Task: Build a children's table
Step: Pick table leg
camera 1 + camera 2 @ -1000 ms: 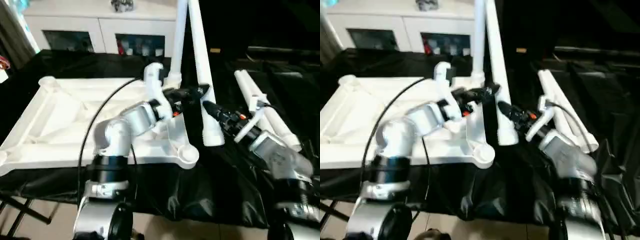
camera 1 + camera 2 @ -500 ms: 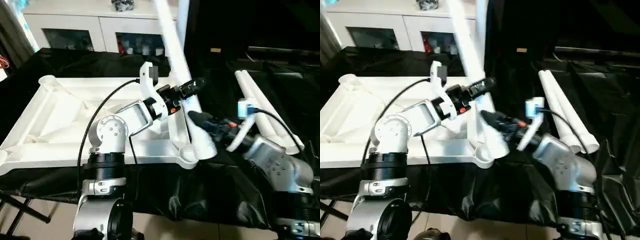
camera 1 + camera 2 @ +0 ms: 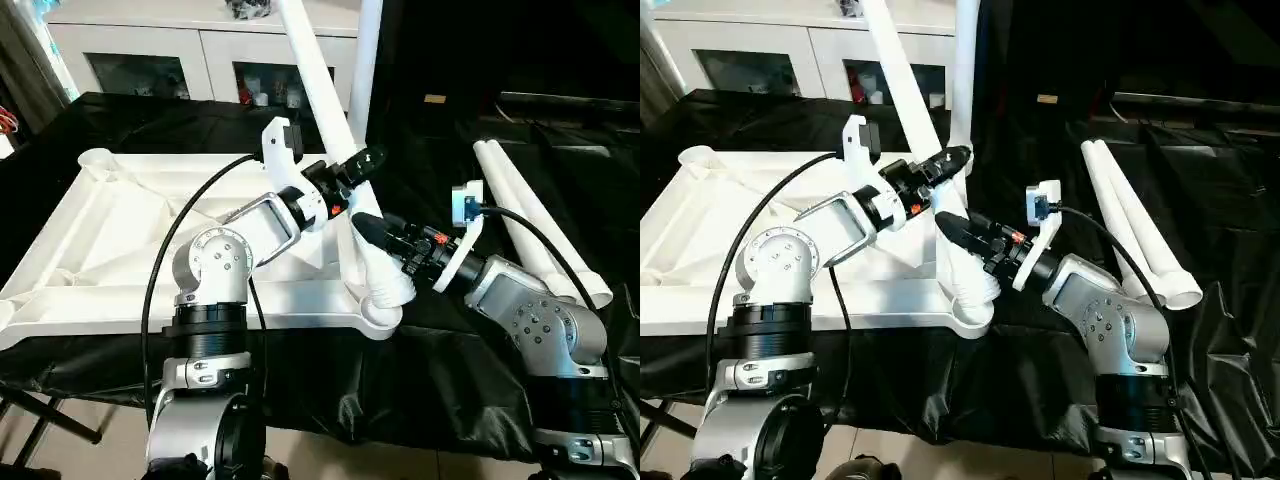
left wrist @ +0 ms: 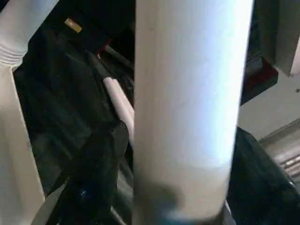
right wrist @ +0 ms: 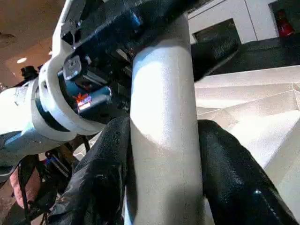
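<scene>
Tabletop (image 3: 120,240): large white plastic rectangular slab, ribbed underside up, on a black-draped surface; position unchanged over the last second.

Standing leg (image 3: 362,60): long white tapered tube, upright in the far right corner socket; unchanged.

Held leg (image 3: 330,110): long white tapered tube. A second ago it hung near vertical, foot clear of the tabletop to the right. It has since tilted, top leaning away to the left, and its ribbed lower end now sits at the near right corner socket (image 3: 378,318). Insertion looks begun, seating not confirmed.

Spare legs (image 3: 535,215): two white tubes lying side by side, well apart to the right.

Right gripper (image 5: 164,159): black fingers clamped on the held leg low down.

Left gripper (image 3: 352,170): jaws closing around the same leg higher up; fingers flank the tube, firm contact uncertain.
</scene>
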Motion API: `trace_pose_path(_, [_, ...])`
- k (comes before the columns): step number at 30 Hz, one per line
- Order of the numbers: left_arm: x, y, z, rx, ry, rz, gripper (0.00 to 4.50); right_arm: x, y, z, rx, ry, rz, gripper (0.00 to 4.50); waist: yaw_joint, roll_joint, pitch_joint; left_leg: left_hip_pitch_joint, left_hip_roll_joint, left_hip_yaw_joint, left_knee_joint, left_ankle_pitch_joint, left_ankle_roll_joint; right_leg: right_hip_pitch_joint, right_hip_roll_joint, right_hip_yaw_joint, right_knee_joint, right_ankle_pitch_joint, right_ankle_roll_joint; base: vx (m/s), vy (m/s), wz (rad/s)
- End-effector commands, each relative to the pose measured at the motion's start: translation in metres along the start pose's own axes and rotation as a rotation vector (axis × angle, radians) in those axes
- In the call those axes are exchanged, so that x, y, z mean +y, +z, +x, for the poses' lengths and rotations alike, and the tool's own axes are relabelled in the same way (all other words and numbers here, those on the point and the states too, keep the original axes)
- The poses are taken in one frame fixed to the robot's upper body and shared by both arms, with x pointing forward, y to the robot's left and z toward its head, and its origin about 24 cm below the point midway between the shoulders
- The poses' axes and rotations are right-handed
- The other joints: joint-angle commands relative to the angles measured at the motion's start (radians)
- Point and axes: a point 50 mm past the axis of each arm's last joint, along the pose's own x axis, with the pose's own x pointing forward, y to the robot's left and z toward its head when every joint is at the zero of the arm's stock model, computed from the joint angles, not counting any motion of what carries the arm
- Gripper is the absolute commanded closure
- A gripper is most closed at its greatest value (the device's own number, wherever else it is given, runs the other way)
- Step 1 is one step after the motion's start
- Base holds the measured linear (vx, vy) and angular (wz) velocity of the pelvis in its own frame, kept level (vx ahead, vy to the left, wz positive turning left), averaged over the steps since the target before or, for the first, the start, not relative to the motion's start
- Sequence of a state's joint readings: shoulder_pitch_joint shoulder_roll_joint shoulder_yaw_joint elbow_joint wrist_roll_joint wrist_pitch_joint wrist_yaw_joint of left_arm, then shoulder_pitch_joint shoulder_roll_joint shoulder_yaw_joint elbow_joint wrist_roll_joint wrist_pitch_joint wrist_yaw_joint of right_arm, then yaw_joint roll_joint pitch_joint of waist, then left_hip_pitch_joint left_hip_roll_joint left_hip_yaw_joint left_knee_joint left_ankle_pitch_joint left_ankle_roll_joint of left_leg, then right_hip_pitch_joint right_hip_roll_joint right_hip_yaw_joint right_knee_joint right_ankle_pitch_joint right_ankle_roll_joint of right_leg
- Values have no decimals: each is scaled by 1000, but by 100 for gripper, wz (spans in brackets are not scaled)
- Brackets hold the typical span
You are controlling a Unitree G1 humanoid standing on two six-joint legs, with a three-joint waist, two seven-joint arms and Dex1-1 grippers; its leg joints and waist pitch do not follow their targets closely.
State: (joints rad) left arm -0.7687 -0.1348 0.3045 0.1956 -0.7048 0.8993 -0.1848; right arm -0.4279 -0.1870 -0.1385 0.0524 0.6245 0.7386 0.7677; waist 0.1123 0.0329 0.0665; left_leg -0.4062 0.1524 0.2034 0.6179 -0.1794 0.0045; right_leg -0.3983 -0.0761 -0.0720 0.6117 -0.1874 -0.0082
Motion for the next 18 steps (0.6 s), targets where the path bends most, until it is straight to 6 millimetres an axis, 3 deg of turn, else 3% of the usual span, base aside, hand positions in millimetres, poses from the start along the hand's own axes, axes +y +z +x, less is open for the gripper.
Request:
trace_pose_path(1, [-21,1,13,-13,-68,-19,162,3,6,2,-11,5,-23,267,-1,-17,-76,30,81,-47,-78,-155,18,43,-93,53,-85,-247,-167,0,0,0])
trace_pose_path(3, [-21,3,12,-18,-66,-20,181,3,5,2,-6,8,-22,267,-1,-17,-76,31,82,-48,-79,-158,18,42,-92,53,-85,-250,-166,0,0,0])
trace_pose_path(4, [-21,3,12,-19,-68,-20,181,3,5,2,-5,10,-23,267,-2,-23,-75,30,82,-47,-79,-157,19,43,-92,53,-86,-250,-165,0,0,0])
trace_pose_path(11, [-22,3,11,-18,-69,9,248,3,6,4,2,9,-31,267,-1,-22,-76,30,82,-47,-78,-143,22,43,-93,53,-84,-242,-166,0,0,0])
trace_pose_path(16, [-24,4,11,-14,-80,25,264,4,7,5,13,11,-43,267,-1,-24,-75,30,82,-46,-77,-137,25,43,-92,54,-83,-240,-168,0,0,0])
trace_pose_path(18, [-25,5,10,-3,-81,85,264,4,8,5,33,13,-23,211,-1,-24,-75,30,82,-46,-77,-140,23,44,-93,54,-84,-247,-165,0,0,0])
